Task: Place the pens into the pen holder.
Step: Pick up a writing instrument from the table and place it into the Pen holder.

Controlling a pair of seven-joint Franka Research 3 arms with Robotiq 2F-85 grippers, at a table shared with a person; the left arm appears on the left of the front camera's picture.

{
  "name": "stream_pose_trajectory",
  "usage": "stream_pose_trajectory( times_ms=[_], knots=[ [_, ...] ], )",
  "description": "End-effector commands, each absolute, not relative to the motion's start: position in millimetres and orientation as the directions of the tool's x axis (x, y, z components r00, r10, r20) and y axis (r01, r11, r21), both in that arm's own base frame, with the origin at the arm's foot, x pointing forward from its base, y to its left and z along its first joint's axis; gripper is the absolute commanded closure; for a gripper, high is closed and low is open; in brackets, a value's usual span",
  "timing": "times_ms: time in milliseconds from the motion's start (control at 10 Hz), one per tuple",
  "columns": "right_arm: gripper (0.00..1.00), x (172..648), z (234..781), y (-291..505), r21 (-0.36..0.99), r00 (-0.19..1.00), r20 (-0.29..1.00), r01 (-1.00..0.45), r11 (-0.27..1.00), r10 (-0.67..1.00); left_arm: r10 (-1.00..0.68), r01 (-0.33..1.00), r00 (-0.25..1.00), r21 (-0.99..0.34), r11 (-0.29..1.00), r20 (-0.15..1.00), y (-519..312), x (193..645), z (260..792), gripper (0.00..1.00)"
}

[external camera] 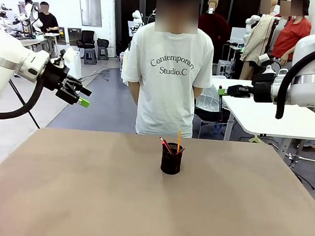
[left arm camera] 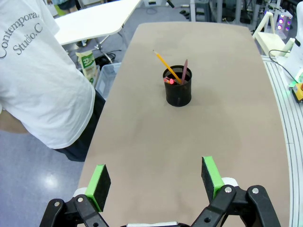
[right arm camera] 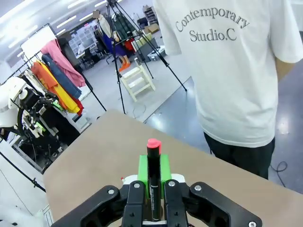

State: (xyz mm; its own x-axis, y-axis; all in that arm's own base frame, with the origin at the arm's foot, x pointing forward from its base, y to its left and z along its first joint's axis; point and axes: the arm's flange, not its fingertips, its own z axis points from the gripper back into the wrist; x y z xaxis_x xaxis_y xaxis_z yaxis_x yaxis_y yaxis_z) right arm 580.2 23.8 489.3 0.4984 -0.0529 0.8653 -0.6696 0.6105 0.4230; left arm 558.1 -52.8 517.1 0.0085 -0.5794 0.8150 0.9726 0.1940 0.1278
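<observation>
The broad brown tabletop [external camera: 60, 197] fills the lower half of the front view, and a person in a white printed T-shirt [external camera: 168, 81] stands at its far edge, top centre, arms behind the back. Out of the upper left comes the white left arm, its black gripper with green pads [external camera: 79, 93] hanging above the table's left side with the jaws spread wide and nothing between them; from its wrist camera the two green pads [left arm camera: 100, 182] frame bare table. The right arm enters from the upper right, its gripper [external camera: 224, 90] held high. Its wrist camera shows the fingers clamped tight on a black pen with a red tip [right arm camera: 153, 175], standing upright between them.

Just below the middle of the front view sits the small black mesh pen holder [external camera: 171, 159]. An orange-yellow pencil [left arm camera: 166, 66] and a dark red-brown pen [left arm camera: 185, 70] already lean inside it, and something red [left arm camera: 169, 81] shows at its rim, too small to name.

I'd say the job is mostly done: the black pen in the right gripper is what's left to drop in.
</observation>
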Motion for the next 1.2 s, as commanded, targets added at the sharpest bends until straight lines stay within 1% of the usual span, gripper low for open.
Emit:
stream_pose_trajectory(
  times_ms=[0,100,200,300,400,500,600,700,800,900,1000,1100],
  knots=[
    [1.00,587.0,496.5,23.8,0.447,0.528,0.848,-0.661,0.603,-0.049,-0.579,0.973,0.003,0.132,0.190,0.815,-50.7,557.5,517.4,0.00],
    [1.00,580.2,489.3,23.8,0.423,0.498,0.865,-0.670,0.610,-0.053,-0.579,0.973,0.003,0.132,0.190,0.815,-50.7,557.5,517.4,0.00],
    [1.00,574.5,480.7,34.2,0.436,0.454,0.884,-0.709,0.554,-0.114,-0.579,0.973,0.003,0.132,0.190,0.815,-50.7,557.5,517.4,0.00],
    [1.00,566.9,477.8,45.1,0.442,0.395,0.896,-0.764,0.471,-0.200,-0.579,0.973,0.003,0.132,0.190,0.815,-50.7,557.5,517.4,0.00],
    [1.00,558.5,474.2,58.5,0.368,0.289,0.928,-0.818,0.443,-0.237,-0.579,0.973,0.003,0.132,0.190,0.815,-50.7,557.5,517.4,0.00],
    [1.00,553.5,473.1,69.1,0.339,0.257,0.935,-0.855,0.392,-0.246,-0.579,0.973,0.003,0.132,0.190,0.815,-50.7,557.5,517.4,0.00],
    [1.00,543.2,471.5,79.4,0.290,0.206,0.944,-0.891,0.349,-0.258,-0.579,0.973,0.003,0.132,0.190,0.815,-50.7,557.5,517.4,0.00],
    [1.00,535.3,466.7,89.6,0.212,0.129,0.954,-0.930,0.301,-0.271,-0.579,0.973,0.003,0.132,0.190,0.815,-50.7,557.5,517.4,0.00],
    [1.00,526.6,461.1,98.9,0.174,0.097,0.953,-0.950,0.258,-0.286,-0.579,0.973,0.003,0.132,0.190,0.815,-50.7,557.5,517.4,0.00],
    [1.00,515.8,453.9,110.1,0.100,0.034,0.960,-0.969,0.226,-0.278,-0.579,0.973,0.003,0.132,0.190,0.815,-50.7,557.5,517.4,0.00],
    [1.00,508.8,445.5,120.1,-0.021,-0.071,0.970,-0.978,0.209,-0.234,-0.579,0.973,0.003,0.132,0.190,0.815,-50.7,557.5,517.4,0.00],
    [1.00,496.0,436.1,130.0,-0.043,-0.077,0.978,-0.984,0.173,-0.195,-0.579,0.973,0.003,0.132,0.190,0.815,-50.7,557.5,517.4,0.00]
  ],
)
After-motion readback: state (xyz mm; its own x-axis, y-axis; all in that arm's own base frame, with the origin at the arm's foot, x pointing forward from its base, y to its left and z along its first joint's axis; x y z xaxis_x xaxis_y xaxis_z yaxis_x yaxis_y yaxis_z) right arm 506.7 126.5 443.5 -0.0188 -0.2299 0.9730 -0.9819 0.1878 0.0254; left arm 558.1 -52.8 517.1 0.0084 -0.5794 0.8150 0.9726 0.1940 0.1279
